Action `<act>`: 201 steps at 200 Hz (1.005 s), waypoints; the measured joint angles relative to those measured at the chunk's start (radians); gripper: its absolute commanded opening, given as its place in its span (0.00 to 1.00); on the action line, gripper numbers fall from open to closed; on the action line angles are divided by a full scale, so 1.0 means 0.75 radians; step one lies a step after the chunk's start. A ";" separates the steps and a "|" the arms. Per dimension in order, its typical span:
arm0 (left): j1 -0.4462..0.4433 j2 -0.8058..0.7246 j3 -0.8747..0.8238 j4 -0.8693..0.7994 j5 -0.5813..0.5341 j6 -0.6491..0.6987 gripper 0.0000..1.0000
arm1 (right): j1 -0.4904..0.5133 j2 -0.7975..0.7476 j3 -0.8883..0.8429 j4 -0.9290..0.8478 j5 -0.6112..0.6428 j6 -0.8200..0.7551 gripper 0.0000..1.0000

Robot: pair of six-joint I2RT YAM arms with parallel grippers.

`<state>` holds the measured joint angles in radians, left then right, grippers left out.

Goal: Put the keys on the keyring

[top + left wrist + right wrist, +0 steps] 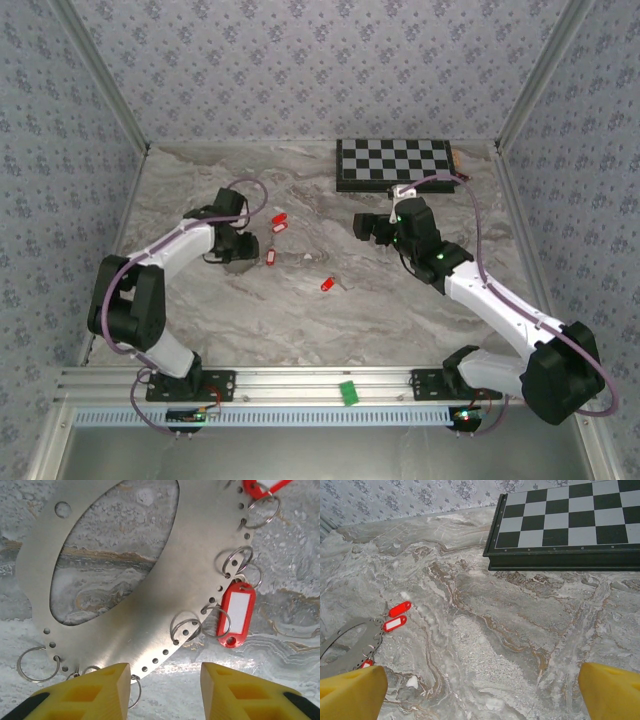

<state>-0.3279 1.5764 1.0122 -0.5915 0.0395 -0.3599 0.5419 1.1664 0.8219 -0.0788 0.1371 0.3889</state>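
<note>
The keyring (pixel 150 615) is a flat silver oval plate with a big central cut-out, edge holes and several small split rings. It lies on the marble under my left gripper (pixel 165 695). That gripper stands open, its yellow fingers (pixel 95 692) just over the plate's near edge, holding nothing. The keys are small red tags. One key (pixel 236 612) sits at the plate's rim by a split ring, and another key (pixel 262 486) shows at the top right. A loose key (pixel 327 285) lies mid-table. My right gripper (pixel 482 695) hovers wide open over bare marble, well right of the keyring (pixel 350 640).
A black-and-white chessboard (pixel 395 163) rests at the back right of the table. A green block (pixel 347 392) sits on the aluminium rail at the near edge. Patterned walls close in the table on three sides.
</note>
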 measured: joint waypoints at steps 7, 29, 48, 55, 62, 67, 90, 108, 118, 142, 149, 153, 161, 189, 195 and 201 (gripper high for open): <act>-0.010 -0.003 -0.010 -0.004 -0.008 -0.002 0.40 | 0.001 0.002 0.000 0.002 -0.003 0.001 1.00; -0.038 -0.018 -0.060 -0.024 -0.032 -0.010 0.40 | 0.000 0.018 0.000 0.009 -0.008 0.010 1.00; -0.063 -0.023 -0.093 -0.051 -0.068 -0.015 0.39 | 0.001 0.031 0.000 0.009 -0.018 0.015 1.00; -0.073 -0.022 -0.099 -0.062 -0.084 -0.016 0.39 | 0.001 0.035 0.000 0.009 -0.022 0.016 1.00; -0.082 -0.022 -0.100 -0.077 -0.102 -0.020 0.39 | 0.001 0.037 0.000 0.009 -0.026 0.018 1.00; -0.091 -0.022 -0.100 -0.085 -0.116 -0.020 0.39 | 0.001 0.039 0.000 0.009 -0.028 0.019 1.00; -0.126 -0.015 -0.099 -0.117 -0.182 -0.020 0.37 | 0.001 0.039 0.000 0.010 -0.030 0.020 1.00; -0.147 0.019 -0.092 -0.137 -0.231 -0.020 0.37 | 0.001 0.039 0.000 0.010 -0.035 0.020 1.00; -0.155 0.042 -0.084 -0.148 -0.254 -0.019 0.37 | 0.001 0.039 0.000 0.009 -0.039 0.021 0.99; -0.165 0.080 -0.070 -0.155 -0.302 -0.019 0.37 | 0.001 0.038 0.000 0.009 -0.039 0.030 1.00; -0.166 0.084 -0.065 -0.156 -0.315 -0.018 0.37 | 0.001 0.038 0.000 0.009 -0.039 0.030 1.00; -0.167 0.086 -0.062 -0.156 -0.321 -0.018 0.37 | 0.001 0.038 0.000 0.009 -0.039 0.030 1.00; -0.167 0.091 -0.051 -0.156 -0.334 -0.014 0.37 | 0.001 0.038 0.000 0.009 -0.039 0.030 1.00; -0.178 0.128 0.003 -0.157 -0.365 0.002 0.34 | 0.002 0.034 -0.001 0.009 -0.039 0.032 1.00; -0.181 0.139 0.016 -0.159 -0.369 0.006 0.33 | 0.003 0.033 -0.001 0.009 -0.040 0.033 1.00; -0.185 0.151 0.027 -0.159 -0.374 0.008 0.32 | 0.003 0.033 -0.001 0.009 -0.040 0.034 1.00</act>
<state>-0.4664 1.6894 1.0328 -0.7109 -0.2409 -0.3538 0.5442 1.1912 0.8215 -0.0723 0.1074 0.4141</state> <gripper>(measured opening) 0.342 0.995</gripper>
